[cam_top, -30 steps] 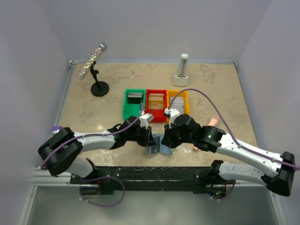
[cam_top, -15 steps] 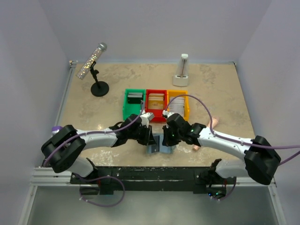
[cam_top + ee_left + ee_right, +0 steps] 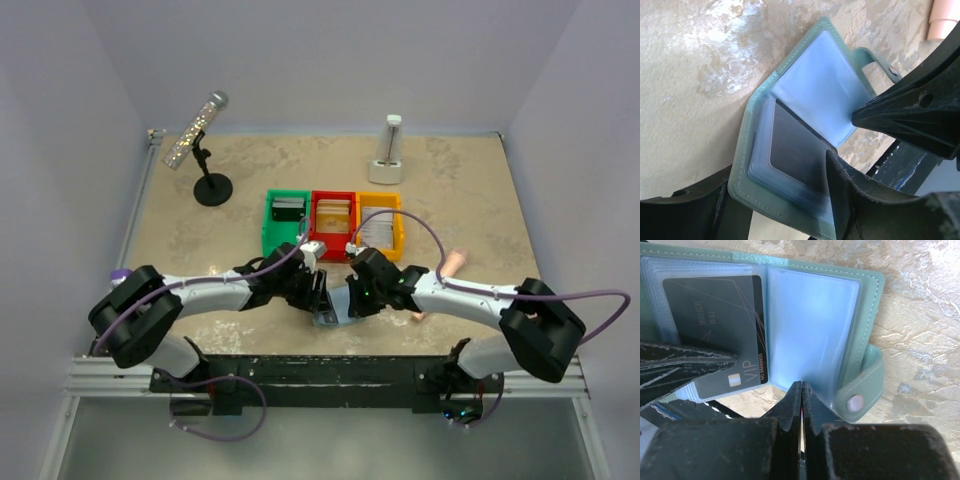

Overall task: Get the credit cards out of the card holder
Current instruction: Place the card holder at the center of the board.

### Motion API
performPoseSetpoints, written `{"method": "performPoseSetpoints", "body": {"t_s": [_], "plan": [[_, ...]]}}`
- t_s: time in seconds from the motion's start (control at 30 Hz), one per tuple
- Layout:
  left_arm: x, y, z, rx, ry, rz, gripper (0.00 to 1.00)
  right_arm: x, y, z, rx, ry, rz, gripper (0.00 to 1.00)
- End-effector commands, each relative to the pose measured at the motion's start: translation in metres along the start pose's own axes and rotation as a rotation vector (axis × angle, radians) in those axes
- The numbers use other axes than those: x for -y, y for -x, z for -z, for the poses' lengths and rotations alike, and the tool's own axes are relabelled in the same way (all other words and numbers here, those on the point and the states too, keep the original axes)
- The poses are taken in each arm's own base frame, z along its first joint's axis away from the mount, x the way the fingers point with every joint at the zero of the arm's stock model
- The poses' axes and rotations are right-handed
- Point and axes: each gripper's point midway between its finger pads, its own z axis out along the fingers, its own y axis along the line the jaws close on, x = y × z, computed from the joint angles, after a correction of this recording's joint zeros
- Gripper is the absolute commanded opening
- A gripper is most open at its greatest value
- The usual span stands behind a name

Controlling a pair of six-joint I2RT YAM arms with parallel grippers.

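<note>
card holder (image 3: 329, 319): pale blue-grey, lies open on the table (image 3: 470, 190) at the near edge, between the two grippers. both panels have clear pockets, and the snap tab (image 3: 856, 401) sticks out from the right panel.

credit card (image 3: 715, 325): dark face, "vip" printed near one corner. it sits in the clear pocket of the holder's left panel, over a stack of further sleeves.

left gripper (image 3: 320, 297): open around the card-bearing panel, one finger under its outer edge and the other over the sleeves.

right gripper (image 3: 801, 386): fingers pressed together with barely a slit between them. the tips meet the lower edge of the empty clear pocket on the right panel; cannot tell whether a leaf is caught.

pink object (image 3: 452, 262): on the table to the right, beside the right arm.

green bin (image 3: 270, 232), red bin (image 3: 333, 196), yellow bin (image 3: 380, 197): in a row beyond the grippers, touching side to side. they hold flat pieces: dark, tan and whitish in that order.

black stand (image 3: 211, 188): far left, carries a tilted glitter tube (image 3: 193, 132).

white upright object (image 3: 389, 150): far edge, behind the yellow bin.
</note>
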Motion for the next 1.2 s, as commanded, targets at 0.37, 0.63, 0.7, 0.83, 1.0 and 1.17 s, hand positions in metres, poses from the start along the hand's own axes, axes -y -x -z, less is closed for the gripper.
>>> {"method": "performPoseSetpoints", "body": {"t_s": [0.37, 0.63, 0.7, 0.83, 1.0, 1.17], "plan": [[-0.011, 0.019, 0.064, 0.098, 0.161, -0.096, 0.71, -0.008, 0.01, 0.013, 0.045, 0.036, 0.007, 0.0], [0.015, 0.02, 0.077, 0.211, 0.002, -0.01, 0.6, -0.013, 0.038, 0.032, 0.118, 0.002, 0.065, 0.0], [0.026, 0.019, 0.071, 0.222, -0.071, 0.007, 0.54, -0.016, 0.046, 0.033, 0.129, -0.004, 0.074, 0.0], [0.026, 0.012, 0.053, 0.189, -0.081, 0.025, 0.44, -0.014, 0.067, 0.03, 0.167, -0.057, 0.094, 0.0], [0.014, -0.002, 0.031, 0.14, -0.058, 0.049, 0.4, -0.012, 0.086, 0.017, 0.169, -0.107, 0.126, 0.0], [0.002, -0.01, 0.022, 0.121, -0.021, 0.06, 0.39, -0.014, 0.092, 0.008, 0.144, -0.114, 0.137, 0.0]]}}
